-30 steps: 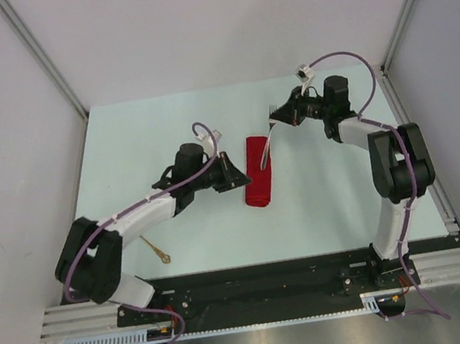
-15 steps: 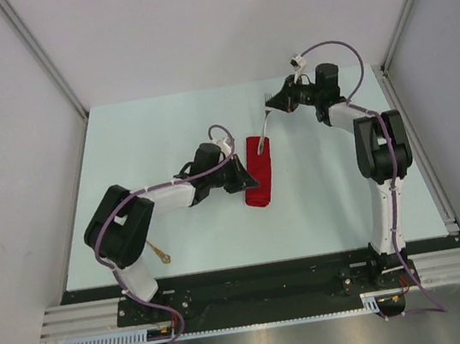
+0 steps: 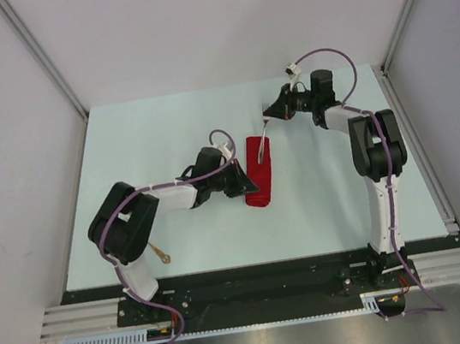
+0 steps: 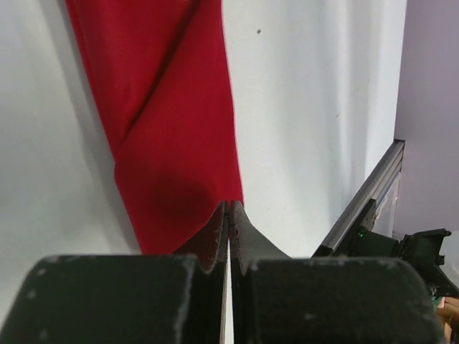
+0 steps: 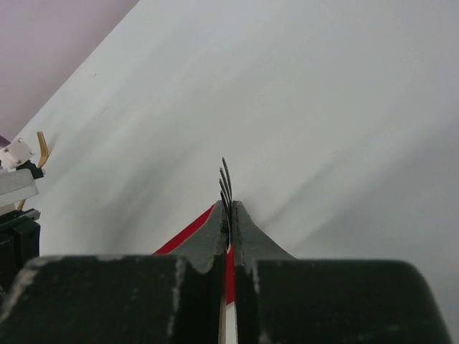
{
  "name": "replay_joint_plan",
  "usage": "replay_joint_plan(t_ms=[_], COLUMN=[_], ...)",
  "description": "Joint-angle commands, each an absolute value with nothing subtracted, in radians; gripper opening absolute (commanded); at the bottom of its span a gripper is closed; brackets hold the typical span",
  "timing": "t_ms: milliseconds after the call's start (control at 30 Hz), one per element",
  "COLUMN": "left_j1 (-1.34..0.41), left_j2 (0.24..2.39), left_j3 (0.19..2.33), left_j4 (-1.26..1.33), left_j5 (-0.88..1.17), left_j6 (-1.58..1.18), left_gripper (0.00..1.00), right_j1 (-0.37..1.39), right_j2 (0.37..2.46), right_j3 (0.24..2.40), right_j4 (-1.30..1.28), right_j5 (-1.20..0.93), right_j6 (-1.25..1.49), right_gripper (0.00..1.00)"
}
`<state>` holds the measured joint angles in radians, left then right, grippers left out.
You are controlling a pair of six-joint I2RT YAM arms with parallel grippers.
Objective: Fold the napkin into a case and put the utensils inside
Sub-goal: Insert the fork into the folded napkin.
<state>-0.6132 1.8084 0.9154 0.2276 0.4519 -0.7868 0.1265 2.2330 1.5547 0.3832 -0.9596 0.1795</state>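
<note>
The red napkin (image 3: 258,172) lies folded into a narrow strip at mid-table. It also fills the upper left of the left wrist view (image 4: 165,122). My left gripper (image 3: 247,181) is shut, its tips (image 4: 229,206) resting at the napkin's long edge; I cannot tell whether cloth is pinched. My right gripper (image 3: 278,110) is shut on the silver fork (image 3: 264,134), held near the tines, the handle slanting down onto the napkin's far end. The tines (image 5: 225,179) stick out past the fingertips. A gold utensil (image 3: 158,252) lies by the left arm's base.
The pale table (image 3: 156,140) has walls on the left, back and right, with a metal rail (image 3: 416,144) along the right edge. The left arm's forearm lies low across the table toward the napkin.
My left gripper has slid right until it touches the napkin's edge, its elbow swinging in. My right gripper has moved the fork slightly left and farther back.
</note>
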Motion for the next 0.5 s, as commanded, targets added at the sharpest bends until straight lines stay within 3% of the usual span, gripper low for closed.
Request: replay_joint_plan(t_ms=[0,467], left_j1=[-0.618,-0.618], left_j2=[1.792,1.805], left_j3=[0.881,0.867], left_j4=[0.262,0.276], left_j5=[0.471,0.466], left_j6=[-0.805,-0.802], left_gripper=[0.00,0.00], right_j1=[0.147,0.170], right_j2=[2.246,2.243], right_j3=[1.591,1.560], right_j4=[0.380,0.324], right_j5=[-0.988,-0.999], right_j6=[0.152,0.160], right_gripper=[0.00,0.00])
